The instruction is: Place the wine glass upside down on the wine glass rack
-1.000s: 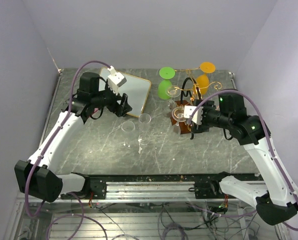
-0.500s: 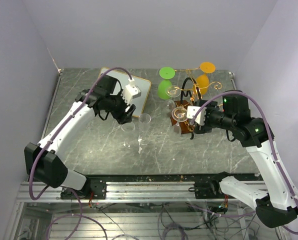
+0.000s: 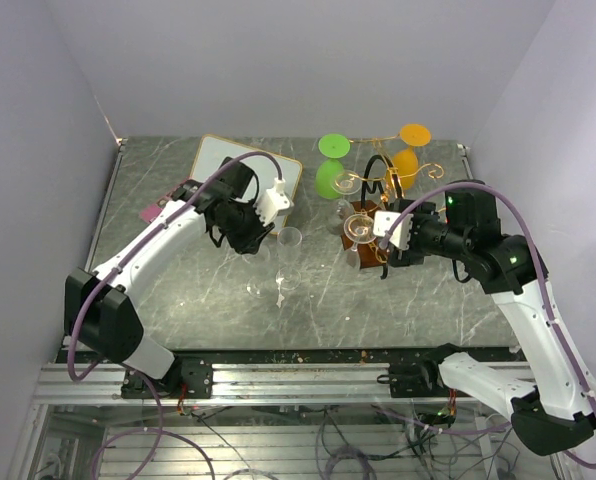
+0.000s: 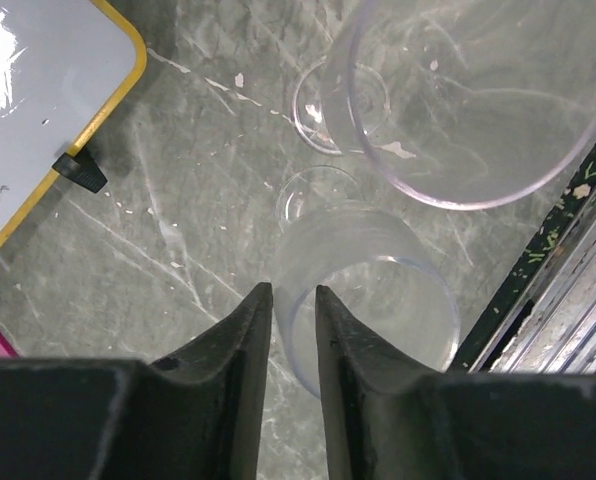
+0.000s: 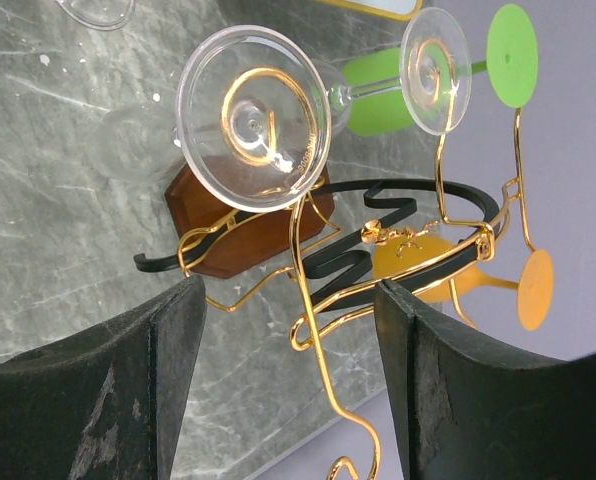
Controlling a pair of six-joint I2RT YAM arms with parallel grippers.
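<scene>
The left claw (image 4: 292, 300) is nearly closed, its slit straddling the rim of a clear wine glass (image 4: 378, 320) on the grey surface (image 3: 198, 290); whether it grips cannot be told. The wine glass rack (image 3: 378, 190) stands at the glass's 2 o'clock. The right claw (image 5: 288, 290), wide open and empty, faces the rack.

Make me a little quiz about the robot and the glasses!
1. True or false: a green glass hangs on the rack.
2. What colour is the other coloured glass on it? A orange, B blue, C red.
3. Fill in: the right gripper is ____.
Key: 1 true; 2 A; 3 open.
</scene>
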